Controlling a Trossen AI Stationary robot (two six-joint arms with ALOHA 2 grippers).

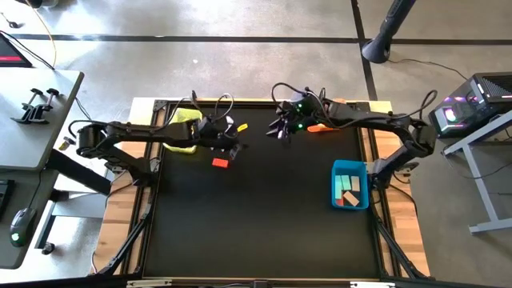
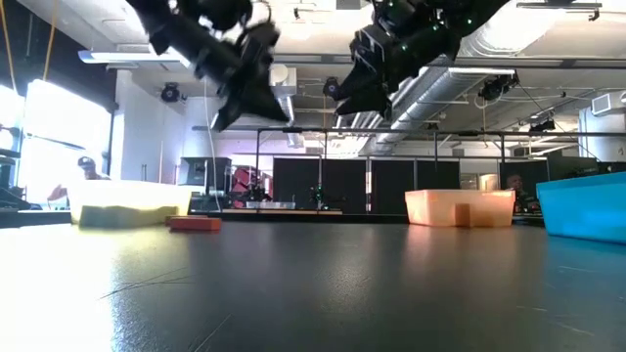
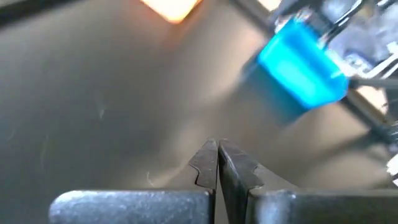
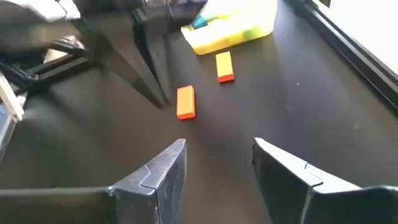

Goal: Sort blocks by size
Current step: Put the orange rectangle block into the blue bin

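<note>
A red-orange bar block lies flat on the black table; it also shows in the low view and the right wrist view. A second orange bar lies near the yellow bin; it also shows in the right wrist view. My left gripper hangs shut and empty above the table, just beside the red-orange bar. My right gripper is open and empty, raised above the table near the orange bin. Several blocks lie in the blue bin.
The yellow bin stands at the far left, the orange bin at the far right and the blue bin at the right edge. The table's raised frame runs along its sides. Bare black mat fills the near half.
</note>
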